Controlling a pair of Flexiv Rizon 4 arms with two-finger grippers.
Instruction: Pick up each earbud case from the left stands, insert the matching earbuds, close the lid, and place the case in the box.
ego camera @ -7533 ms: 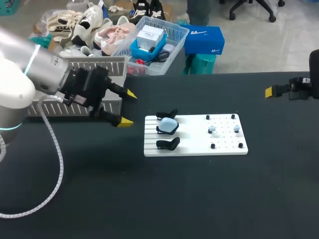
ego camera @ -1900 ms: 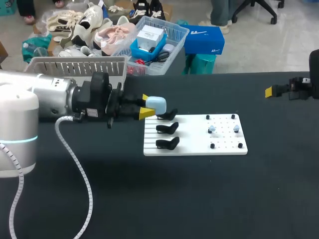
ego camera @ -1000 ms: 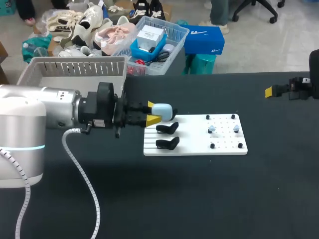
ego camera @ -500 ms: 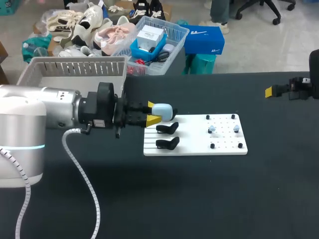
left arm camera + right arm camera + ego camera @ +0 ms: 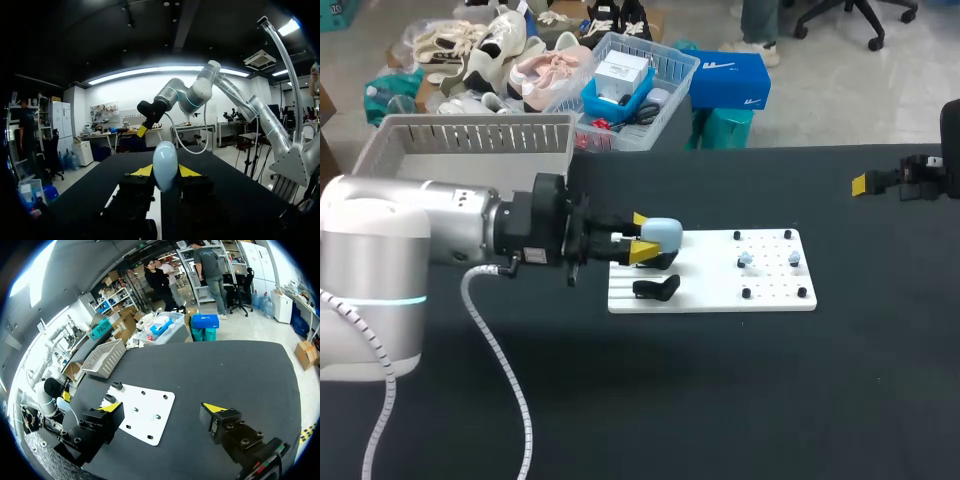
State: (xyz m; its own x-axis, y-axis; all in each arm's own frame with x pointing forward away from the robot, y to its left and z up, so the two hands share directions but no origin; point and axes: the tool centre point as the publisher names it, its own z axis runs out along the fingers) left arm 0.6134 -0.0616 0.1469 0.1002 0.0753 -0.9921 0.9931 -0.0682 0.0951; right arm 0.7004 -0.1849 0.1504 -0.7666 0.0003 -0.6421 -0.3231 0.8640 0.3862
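The left jaws are clamped on the earbud case [image 5: 165, 165], a pale blue pebble pinched between the two yellow tips and standing proud of them. Directly under the jaws are the black stands [image 5: 657, 288], at the end of the white board [image 5: 710, 300] nearest the left arm. The case is clear of the stand beneath it. Ahead of the jaws, farther along the board, two small pale earbuds [image 5: 746, 260] sit among black pegs. Behind the jaws and off to one side, by the far edge of the desk [image 5: 620, 400], is the grey box [image 5: 470, 135]. The right jaws stand wide apart with nothing between them, well away at the other end of the desk, with the board ahead of them.

The step in hand looks to be carrying the lifted case over the board, and the case's lid appears shut. The next move calls for carrying the case on toward the earbuds, getting the lid open, and bringing the right jaws over for an earbud, which is small and will need a fine pinch.
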